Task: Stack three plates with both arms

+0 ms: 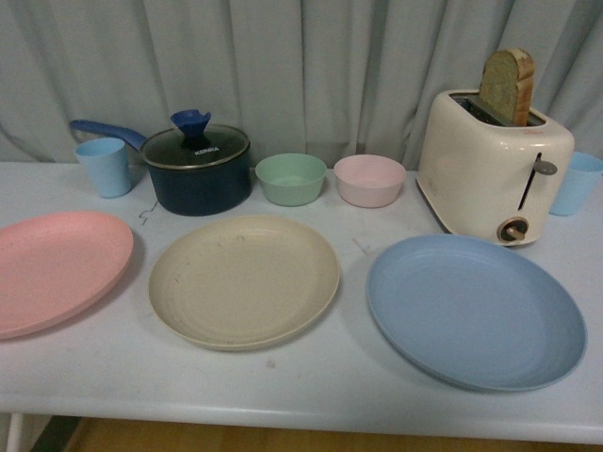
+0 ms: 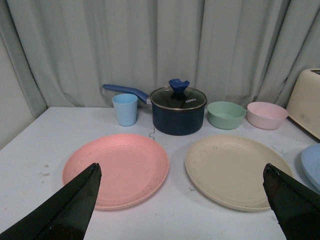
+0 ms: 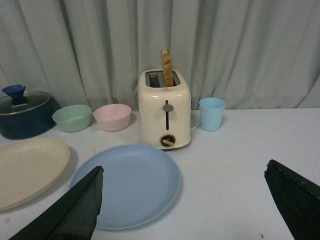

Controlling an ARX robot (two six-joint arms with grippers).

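Note:
Three plates lie side by side on the white table (image 1: 311, 377), none touching. The pink plate (image 1: 52, 268) is at the left, the beige plate (image 1: 243, 279) in the middle, the blue plate (image 1: 474, 309) at the right. Neither arm shows in the front view. My left gripper (image 2: 182, 175) is open and empty, held back from the pink plate (image 2: 117, 167) and the beige plate (image 2: 235, 170), above the table's near side. My right gripper (image 3: 182, 177) is open and empty, with the blue plate (image 3: 130, 182) beside one finger and the beige plate's edge (image 3: 27, 170) further off.
Behind the plates stand a light blue cup (image 1: 105, 166), a dark blue lidded pot (image 1: 196, 169), a green bowl (image 1: 291, 178), a pink bowl (image 1: 369, 180), a cream toaster (image 1: 492, 174) holding a bread slice (image 1: 510, 85), and a second blue cup (image 1: 577, 184). A grey curtain hangs behind.

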